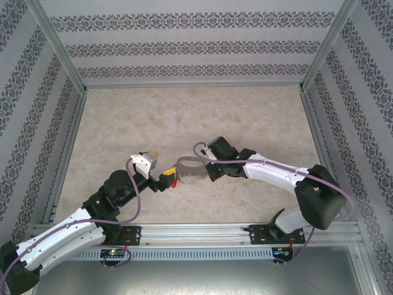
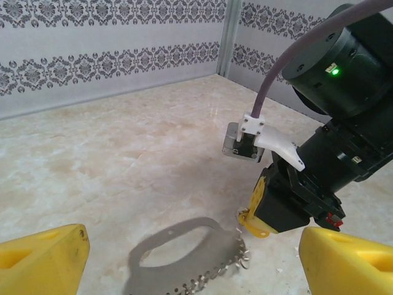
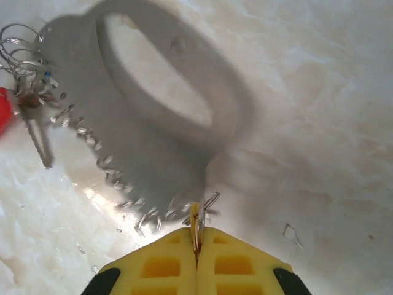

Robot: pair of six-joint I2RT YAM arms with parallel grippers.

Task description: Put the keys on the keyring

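1. The keyring (image 3: 138, 150) – a flat grey loop with an oval opening – lies on the pale marbled table (image 1: 184, 117), between the two grippers near the middle front.
2. Small wire loops (image 3: 92, 141) line its lower edge.
3. At its left end, in the right wrist view, a key (image 3: 35, 129) with a red head hangs among a bunch of thin rings (image 3: 18, 46).
4. The right gripper (image 3: 197, 232) is closed – its yellow fingers pinch a thin key with a yellow head near the keyring's edge.
5. The left gripper (image 1: 169, 180) is held well above the table, off to the keyring's other side, its yellow fingers (image 2: 43, 258) spread wide with nothing held between them.
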